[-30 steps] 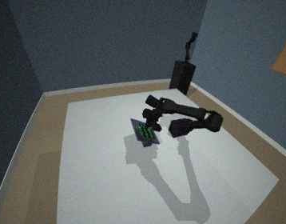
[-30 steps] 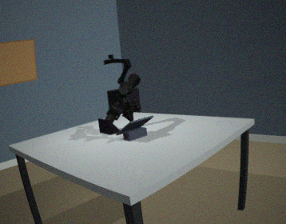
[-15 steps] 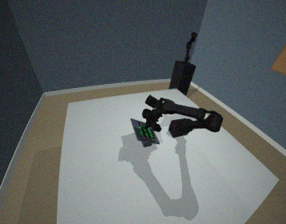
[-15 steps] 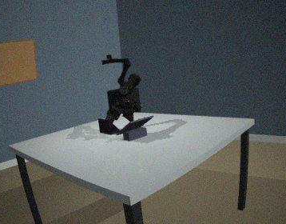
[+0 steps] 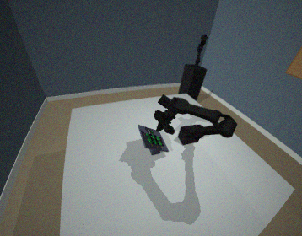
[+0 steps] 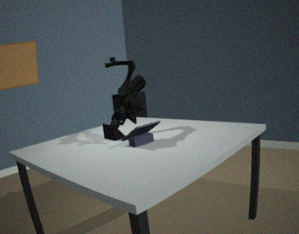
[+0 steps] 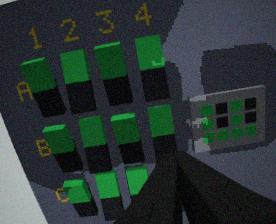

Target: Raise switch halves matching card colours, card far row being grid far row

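Note:
The tilted switch panel (image 5: 142,130) (image 6: 145,129) (image 7: 199,25) has rows A to C and columns 1 to 4. In the wrist view, A1 (image 7: 38,75), A3 (image 7: 109,61), B1 (image 7: 58,140) and B3 (image 7: 125,129) look green-raised. A2 (image 7: 75,66), A4 (image 7: 150,52), B2 (image 7: 92,132) and B4 (image 7: 161,120) look dark-raised. C1 (image 7: 79,192) looks green-raised; C2 (image 7: 107,185) and C3 (image 7: 137,181) look dark-raised; C4 is hidden. The card (image 7: 229,95) shows green, dark, green, dark in its far and middle rows, all green nearest. My gripper (image 5: 158,129) (image 6: 134,121) (image 7: 174,161) is shut over the panel near B4; contact is unclear.
The panel stands on a block (image 6: 141,140) on the white table (image 5: 99,190) (image 6: 78,167). The arm's shadow falls across the panel and table. A dark pedestal (image 5: 192,80) with another arm-like shape stands behind the table.

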You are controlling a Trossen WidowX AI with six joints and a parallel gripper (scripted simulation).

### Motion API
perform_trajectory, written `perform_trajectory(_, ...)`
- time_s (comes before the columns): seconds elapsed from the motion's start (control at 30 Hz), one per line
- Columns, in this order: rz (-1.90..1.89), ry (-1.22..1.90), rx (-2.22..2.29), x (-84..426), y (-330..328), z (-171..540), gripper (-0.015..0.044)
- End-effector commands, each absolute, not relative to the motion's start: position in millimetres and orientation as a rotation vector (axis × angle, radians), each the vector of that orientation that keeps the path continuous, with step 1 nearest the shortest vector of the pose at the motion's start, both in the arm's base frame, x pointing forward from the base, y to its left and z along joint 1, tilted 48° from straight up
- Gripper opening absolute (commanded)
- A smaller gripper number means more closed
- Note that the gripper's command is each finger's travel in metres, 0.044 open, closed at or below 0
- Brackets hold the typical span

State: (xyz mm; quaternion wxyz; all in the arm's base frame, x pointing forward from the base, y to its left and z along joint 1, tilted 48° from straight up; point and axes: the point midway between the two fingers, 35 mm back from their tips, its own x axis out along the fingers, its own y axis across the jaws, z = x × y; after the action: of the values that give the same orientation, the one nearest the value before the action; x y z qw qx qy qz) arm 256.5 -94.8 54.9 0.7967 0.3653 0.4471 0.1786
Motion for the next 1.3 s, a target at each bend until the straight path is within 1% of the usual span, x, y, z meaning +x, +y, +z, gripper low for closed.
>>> perform_trajectory(0.0,0.376,0.937,0.771,244.0,-110.6,73.2,0.0)
perform_trajectory(0.17,0.376,0.937,0.771,238.8,-104.9,75.3,0.0)
perform_trajectory(0.33,0.376,0.939,0.775,201.7,-63.2,82.9,0.0)
perform_trajectory(0.4,0.377,0.939,0.775,196.6,-57.3,83.0,0.0)
perform_trajectory(0.57,0.375,0.939,0.775,197.5,-56.5,82.0,0.0)
perform_trajectory(0.73,0.366,0.915,0.778,214.9,-36.6,63.5,0.0)
perform_trajectory(1.27,0.367,0.912,0.779,223.8,-26.5,54.6,0.0)
